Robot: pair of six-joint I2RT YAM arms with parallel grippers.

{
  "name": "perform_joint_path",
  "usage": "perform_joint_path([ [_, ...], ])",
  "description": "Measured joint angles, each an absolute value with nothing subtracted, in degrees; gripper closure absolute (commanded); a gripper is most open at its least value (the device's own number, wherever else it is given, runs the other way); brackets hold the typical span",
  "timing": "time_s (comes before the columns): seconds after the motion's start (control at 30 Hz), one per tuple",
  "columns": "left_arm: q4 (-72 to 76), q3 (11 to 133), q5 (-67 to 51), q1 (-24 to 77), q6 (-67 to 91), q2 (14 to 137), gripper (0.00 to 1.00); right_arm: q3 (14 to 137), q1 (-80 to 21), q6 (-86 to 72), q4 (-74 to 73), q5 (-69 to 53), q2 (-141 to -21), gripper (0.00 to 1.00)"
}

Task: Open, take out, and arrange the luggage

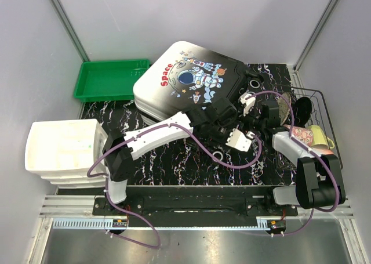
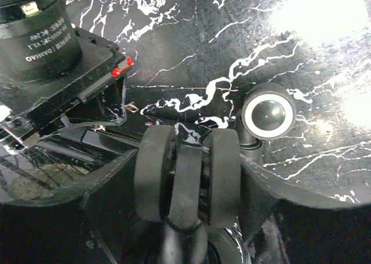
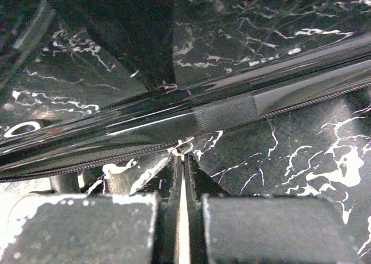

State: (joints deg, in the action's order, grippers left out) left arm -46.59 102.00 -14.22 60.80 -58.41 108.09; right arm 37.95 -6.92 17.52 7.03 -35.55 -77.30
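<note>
The luggage [image 1: 185, 81] lies flat at the back middle of the black marble table, astronaut print up. My left gripper [image 1: 231, 145] is at its near right corner. In the left wrist view the left gripper [image 2: 188, 165] is closing on a black double caster wheel [image 2: 188, 177] of the luggage, one finger against each side. A second, white-ringed wheel [image 2: 268, 116] stands just beyond. My right gripper [image 1: 248, 101] is at the luggage's right side. In the right wrist view the right gripper [image 3: 184, 165] is shut on the thin metal zipper pull [image 3: 184, 149] at the zip seam [image 3: 116, 156].
A green plastic bin [image 1: 110, 78] sits at the back left. A white drawer unit [image 1: 64, 151] stands at the near left. On the right is a wire basket [image 1: 317, 98] holding a pink cup [image 1: 304, 136] and other items. Purple cables loop over both arms.
</note>
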Motion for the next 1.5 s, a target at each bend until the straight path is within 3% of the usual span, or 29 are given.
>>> perform_joint_path([
  [0.1, -50.09, 103.85, -13.3, 60.88, -58.74, 108.84, 0.62, 37.58, -6.98, 17.5, 7.97, -33.91, -76.99, 1.0],
  [0.13, -51.03, 104.71, -13.21, 60.9, -58.76, 108.99, 0.77, 37.36, -7.03, 17.5, 8.29, -33.5, -76.73, 1.0],
  [0.17, -51.92, 105.43, -13.26, 60.9, -58.98, 109.03, 0.83, 36.95, -7.11, 17.5, 8.84, -32.99, -76.25, 1.0],
  [0.43, -50.85, 100.03, -13.58, 61.17, -60.55, 105.62, 1.0, 30.11, -7.94, 17.74, 16.01, -29.45, -71.24, 1.0],
  [0.97, -57.41, 85.93, -17.3, 59.13, -65.01, 91.02, 1.0, 24.56, -3.75, 20.51, 26.96, -24.34, -68.79, 1.0],
  [1.23, -59.59, 78.61, -19.9, 56.36, -69.8, 83.13, 1.0, 22.41, 4.1, 21.19, 32.42, -29.85, -69.12, 1.0],
  [1.5, -59.72, 74.41, -22.9, 53.43, -74.76, 78.89, 1.0, 22.94, 8.4, 20.8, 41.76, -37.78, -76.73, 1.0],
])
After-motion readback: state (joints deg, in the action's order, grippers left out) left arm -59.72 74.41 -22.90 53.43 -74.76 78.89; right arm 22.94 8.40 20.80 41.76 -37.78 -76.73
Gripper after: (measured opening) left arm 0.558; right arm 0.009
